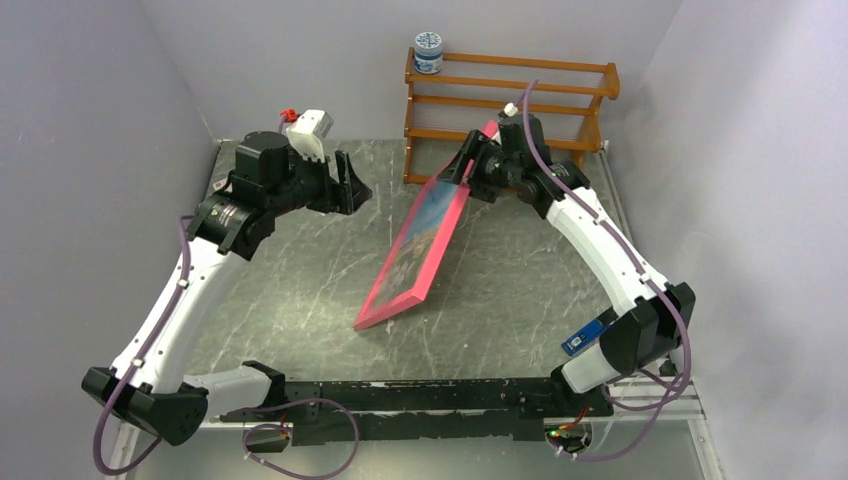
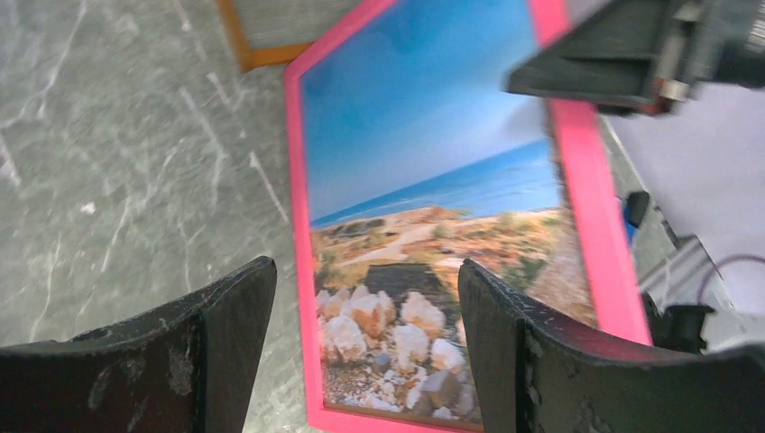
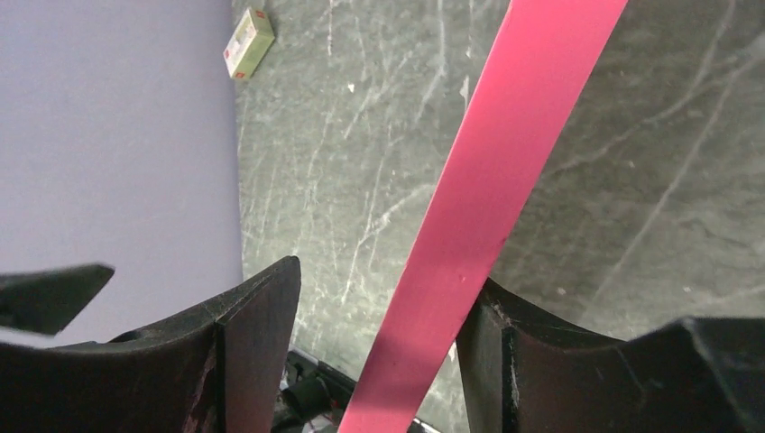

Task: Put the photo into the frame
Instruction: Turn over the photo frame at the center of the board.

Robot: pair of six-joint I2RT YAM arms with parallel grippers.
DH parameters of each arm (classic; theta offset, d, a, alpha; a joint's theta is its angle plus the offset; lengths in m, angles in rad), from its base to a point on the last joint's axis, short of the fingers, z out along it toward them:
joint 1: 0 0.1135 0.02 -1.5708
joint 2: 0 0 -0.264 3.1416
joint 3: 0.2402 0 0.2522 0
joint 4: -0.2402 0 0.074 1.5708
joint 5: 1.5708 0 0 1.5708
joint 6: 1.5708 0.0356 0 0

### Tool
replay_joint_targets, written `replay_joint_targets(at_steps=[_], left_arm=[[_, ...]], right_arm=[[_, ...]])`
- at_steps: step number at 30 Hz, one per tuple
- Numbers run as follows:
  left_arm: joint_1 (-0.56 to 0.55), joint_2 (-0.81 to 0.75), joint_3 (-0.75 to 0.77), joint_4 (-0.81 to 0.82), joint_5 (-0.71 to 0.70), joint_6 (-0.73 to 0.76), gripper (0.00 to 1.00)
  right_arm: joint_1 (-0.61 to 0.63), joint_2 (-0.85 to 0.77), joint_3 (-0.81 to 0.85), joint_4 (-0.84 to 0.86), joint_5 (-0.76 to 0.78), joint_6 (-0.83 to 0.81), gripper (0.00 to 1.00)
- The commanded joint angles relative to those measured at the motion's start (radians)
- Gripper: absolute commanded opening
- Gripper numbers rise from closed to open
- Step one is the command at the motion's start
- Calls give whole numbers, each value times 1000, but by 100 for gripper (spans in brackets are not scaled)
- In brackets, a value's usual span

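Note:
The pink frame [image 1: 446, 232] stands tilted on its long edge in the middle of the table, lower corner toward me. The photo [image 1: 415, 235] of blue sky and pale rocks sits inside it, seen large in the left wrist view as photo [image 2: 424, 180] within the pink frame [image 2: 302, 271]. My right gripper [image 1: 467, 172] is at the frame's upper far end. In the right wrist view the frame [image 3: 487, 180] runs between the right gripper [image 3: 383, 284] fingers, leaning on one finger [image 3: 505, 361] with a gap to the other. My left gripper [image 1: 352, 190] is open, left of the frame and apart from it, with nothing inside the left gripper [image 2: 367, 275].
An orange-brown wooden rack [image 1: 510, 100] stands against the back wall, with a blue-lidded jar [image 1: 428, 52] on its top left. A small white box [image 1: 310, 125] lies at the back left by the wall, also seen as the box [image 3: 248, 43]. Grey walls close in on both sides.

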Motion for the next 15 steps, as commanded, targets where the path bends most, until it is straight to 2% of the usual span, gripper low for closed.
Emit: replay_joint_targets(at_steps=[1, 4, 8, 15], left_arm=[[-2, 32, -57, 27, -197, -133, 78], [-2, 55, -132, 25, -267, -221, 78], [-1, 94, -260, 70, -270, -312, 78], [4, 165, -417, 164, -270, -394, 81]], right_arm=[[-49, -119, -94, 63, -143, -16, 65], [-93, -183, -199, 100, -188, -29, 63], [-187, -254, -390, 230, -307, -76, 62], [-300, -240, -502, 293, -420, -150, 74]])
